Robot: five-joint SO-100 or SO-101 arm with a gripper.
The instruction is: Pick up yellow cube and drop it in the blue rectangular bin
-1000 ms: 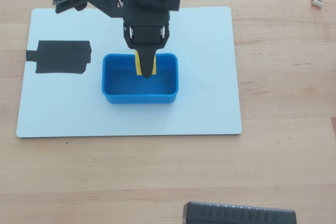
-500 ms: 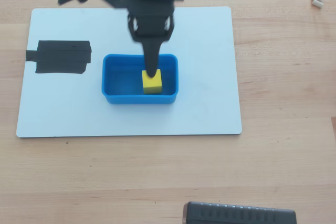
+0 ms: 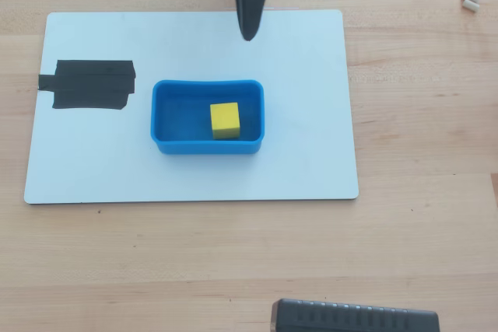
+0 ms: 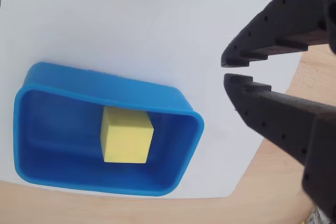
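Inside glossy blue rectangular bin (image 4: 189,129): matte, sharp-edged yellow cube (image 4: 127,135).

wrist view: yellow cube (image 4: 127,135) sits flat on the floor of the blue rectangular bin (image 4: 63,82), near the middle, slightly toward the right end, not touching the walls; bin lies on a white board (image 4: 131,24); black gripper (image 4: 224,70) enters from the right, above the board, well apart from the bin's right end, tips nearly together with a thin gap, holding nothing; wooden table (image 4: 273,182) shows at lower right
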